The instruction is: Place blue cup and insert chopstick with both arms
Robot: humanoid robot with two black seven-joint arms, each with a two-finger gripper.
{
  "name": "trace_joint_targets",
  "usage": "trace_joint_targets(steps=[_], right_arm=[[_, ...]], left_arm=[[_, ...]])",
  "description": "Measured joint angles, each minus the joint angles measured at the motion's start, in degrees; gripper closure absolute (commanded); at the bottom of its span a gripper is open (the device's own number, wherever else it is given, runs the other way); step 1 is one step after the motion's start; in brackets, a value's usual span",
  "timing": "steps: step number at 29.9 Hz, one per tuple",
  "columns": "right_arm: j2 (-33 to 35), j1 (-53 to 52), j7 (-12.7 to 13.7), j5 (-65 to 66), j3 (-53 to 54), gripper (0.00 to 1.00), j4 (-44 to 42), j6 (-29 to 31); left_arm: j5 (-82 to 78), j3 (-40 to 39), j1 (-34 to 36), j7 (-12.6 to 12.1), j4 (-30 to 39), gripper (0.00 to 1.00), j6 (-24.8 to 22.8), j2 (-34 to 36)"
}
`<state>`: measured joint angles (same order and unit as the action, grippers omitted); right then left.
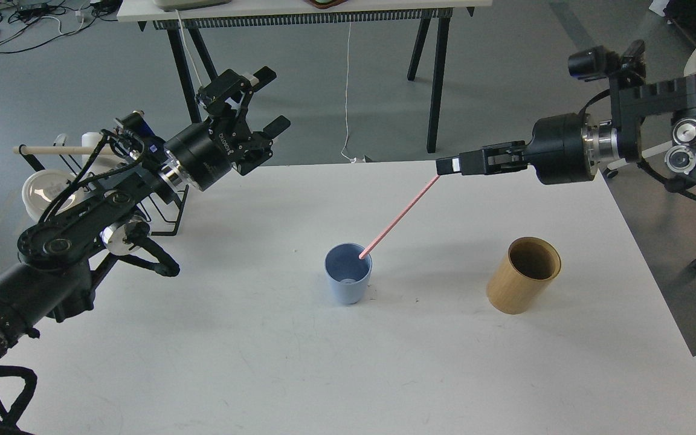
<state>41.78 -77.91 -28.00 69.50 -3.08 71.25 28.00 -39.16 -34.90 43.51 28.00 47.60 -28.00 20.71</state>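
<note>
— Where does the blue cup (348, 281) stand?
— Upright, mid-table (263, 374), the pink chopstick (399, 217) slanting into its mouth.
— And the arms?
— Right gripper (447, 165) pinches the stick's top; left gripper (269, 99), farther back, hangs wide open, empty.

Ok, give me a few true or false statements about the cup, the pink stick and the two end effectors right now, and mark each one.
1. The blue cup stands upright on the white table. True.
2. The right end effector holds the pink chopstick by its upper end. True.
3. The chopstick's lower end points into the tan wooden holder. False: it is at the blue cup's mouth.
4. The left end effector grips the cup. False: it is open, raised and apart from it.
5. The tan holder lies on its side. False: it stands upright.
</note>
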Motion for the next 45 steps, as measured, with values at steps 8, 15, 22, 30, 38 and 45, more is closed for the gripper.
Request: trace_joint_targets(steps=[8, 15, 22, 30, 38, 45], right_arm=[[-3.78, 0.54, 0.00, 0.26, -0.41, 0.94, -0.94, 0.00], [-4.98, 0.56, 0.00, 0.29, -0.44, 0.81, -2.37, 0.00], [-5.02, 0.74, 0.00, 0.29, -0.44, 0.77, -2.40, 0.00], [-5.15, 0.91, 0.00, -0.30, 0.20, 0.44, -2.27, 0.00], [-4.32, 1.56, 0.00, -6.68, 4.87, 0.01, -3.96, 0.00], [0.28, 7.68, 0.00, -17.97, 11.88, 0.01, -7.74, -0.01]], left_arm=[[0.04, 0.00, 0.00, 0.00, -0.32, 0.02, 0.00, -0.22], [0.05, 0.00, 0.00, 0.00, -0.32, 0.02, 0.00, -0.14], [0.05, 0.00, -0.05, 0.00, -0.32, 0.02, 0.00, -0.14], [0.06, 0.00, -0.09, 0.00, -0.32, 0.02, 0.00, -0.14], [0.05, 0.00, -0.09, 0.00, -0.32, 0.02, 0.00, -0.09], [0.05, 0.00, -0.02, 0.00, -0.05, 0.02, 0.00, 1.90]])
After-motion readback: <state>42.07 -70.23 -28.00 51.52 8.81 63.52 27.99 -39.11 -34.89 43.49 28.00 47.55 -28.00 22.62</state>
